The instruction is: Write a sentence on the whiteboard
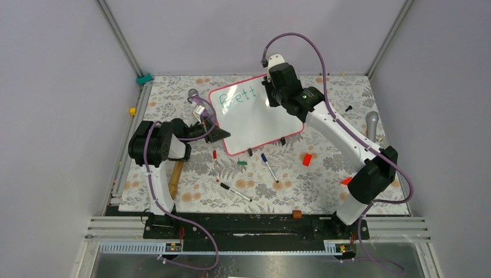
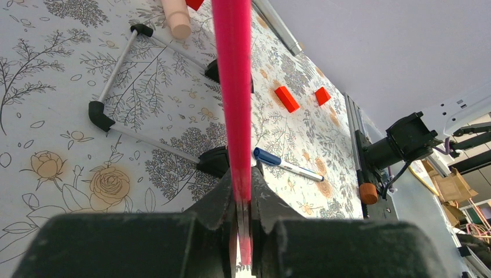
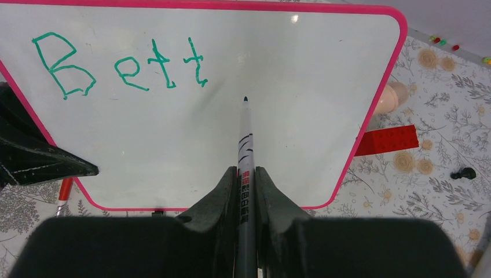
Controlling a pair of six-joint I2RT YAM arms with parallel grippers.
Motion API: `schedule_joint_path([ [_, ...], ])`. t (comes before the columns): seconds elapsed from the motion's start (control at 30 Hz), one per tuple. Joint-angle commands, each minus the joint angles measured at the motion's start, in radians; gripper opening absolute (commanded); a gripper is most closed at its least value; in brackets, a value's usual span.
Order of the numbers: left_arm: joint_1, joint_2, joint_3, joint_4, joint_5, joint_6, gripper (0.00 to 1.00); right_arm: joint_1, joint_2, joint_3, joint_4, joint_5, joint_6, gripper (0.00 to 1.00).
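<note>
Board: the whiteboard [image 1: 260, 124] sits at the far middle of the table [image 1: 324, 179], face turned up toward my pen; angled that way so I can see each stroke
Left grip: left gripper [image 2: 243, 191] pressed together on the pink frame [image 2: 234, 87] at the board's left edge; this braces it against the push of writing
Right grip: right gripper [image 3: 246, 176] pinching the marker [image 3: 245, 139] by its barrel, tip pointing forward
Writing: the sentence [image 3: 116, 63] so far reads "Bett" in green, top left; the tip is just right of the last t, placed for the next letter, I judge; whether it touches the surface I cannot tell
</note>
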State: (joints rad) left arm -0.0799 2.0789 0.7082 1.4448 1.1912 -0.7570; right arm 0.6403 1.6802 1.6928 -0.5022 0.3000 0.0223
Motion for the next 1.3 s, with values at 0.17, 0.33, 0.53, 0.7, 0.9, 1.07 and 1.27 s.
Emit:
schedule_joint_path([
  [0.17, -0.006, -0.011, -0.028, -0.033, 0.074, 0.157, 0.0, 0.008, -0.036, -0.007, 0.045, 0.026, -0.017, 0.0],
  [0.33, 0.007, -0.004, -0.02, -0.026, 0.115, 0.166, 0.0, 0.008, -0.038, -0.013, 0.054, 0.028, -0.018, 0.0],
  [0.53, 0.0, 0.001, 0.017, -0.116, 0.161, 0.21, 0.0, 0.007, -0.031, -0.02, 0.067, 0.016, -0.047, 0.0],
  [0.7, -0.011, 0.064, 0.074, 0.01, 0.226, 0.08, 0.0, 0.007, -0.032, -0.038, 0.093, -0.021, -0.046, 0.0],
  [0.9, -0.015, 0.069, 0.083, 0.009, 0.232, 0.073, 0.0, 0.008, -0.014, -0.03, 0.094, -0.03, -0.039, 0.0],
  [1.07, -0.016, 0.072, 0.088, 0.009, 0.239, 0.067, 0.0, 0.01, -0.004, -0.022, 0.095, -0.032, -0.036, 0.0],
  [1.27, -0.016, 0.07, 0.086, 0.011, 0.243, 0.07, 0.0, 0.017, 0.022, 0.013, 0.087, -0.022, -0.036, 0.0],
])
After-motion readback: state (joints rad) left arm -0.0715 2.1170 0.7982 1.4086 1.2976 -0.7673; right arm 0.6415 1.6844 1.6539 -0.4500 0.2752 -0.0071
